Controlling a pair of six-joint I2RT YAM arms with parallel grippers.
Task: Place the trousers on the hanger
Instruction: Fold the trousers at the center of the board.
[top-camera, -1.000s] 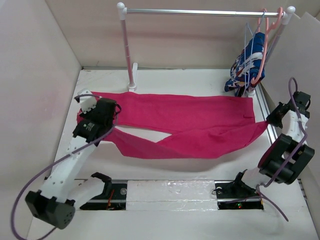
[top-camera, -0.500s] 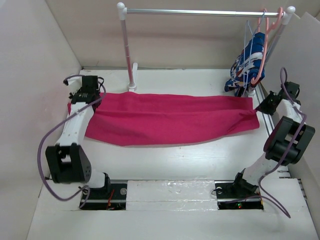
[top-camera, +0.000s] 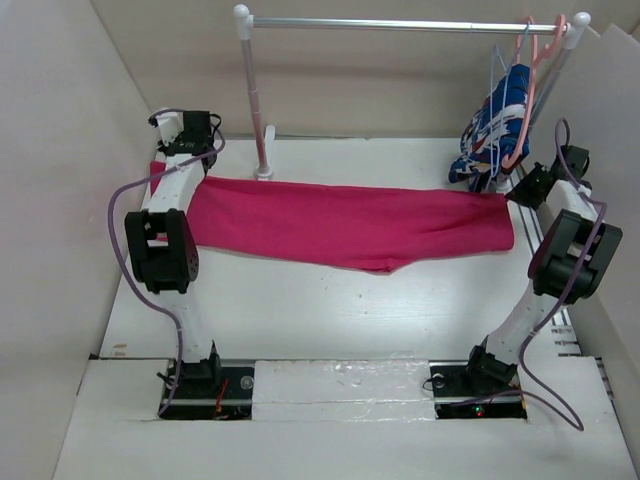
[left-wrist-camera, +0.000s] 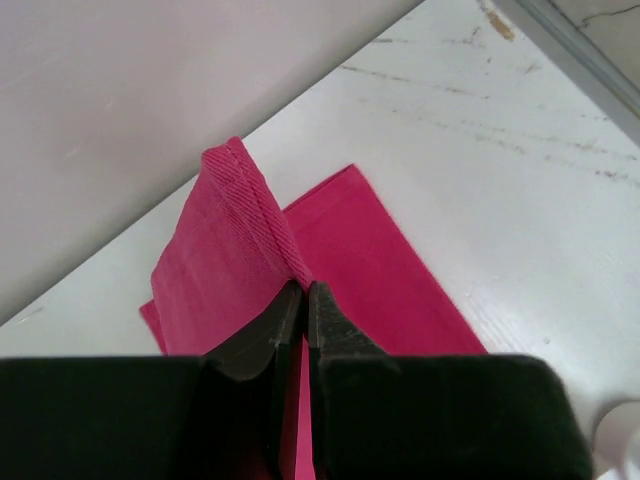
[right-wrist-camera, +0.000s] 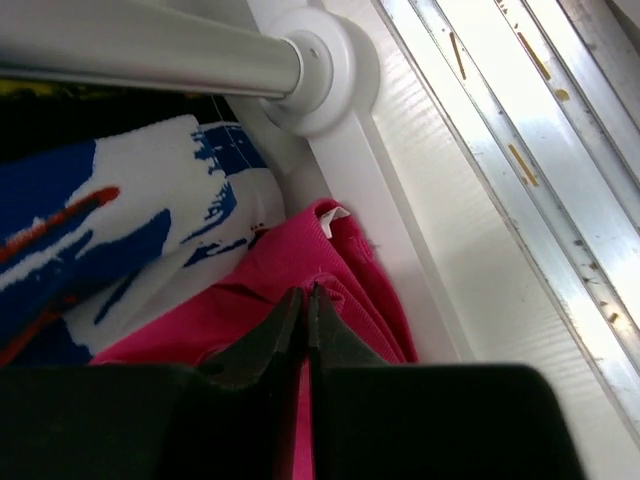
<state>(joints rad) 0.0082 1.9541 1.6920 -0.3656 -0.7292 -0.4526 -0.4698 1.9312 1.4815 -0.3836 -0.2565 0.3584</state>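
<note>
Left fingers (left-wrist-camera: 285, 315): clamped tight on a raised fold of the trousers (top-camera: 350, 225), far-left on the desk (top-camera: 350, 310).
Right fingers (right-wrist-camera: 285, 320): pinched together on the trousers' other end, beside the blue-and-white garment (right-wrist-camera: 120, 200).
Trousers: stretched flat across the far desk between the 2 arms.
Hanger (top-camera: 492, 80): hanging from the rail (top-camera: 400, 24), far right.
White tab (right-wrist-camera: 333, 215): at the trousers' edge, any writing unreadable.

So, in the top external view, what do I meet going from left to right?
Left gripper → pink upright rack post → blue-and-white patterned hanging garment → right gripper. The magenta cloth trousers span between both grippers, so they have no single place.
</note>
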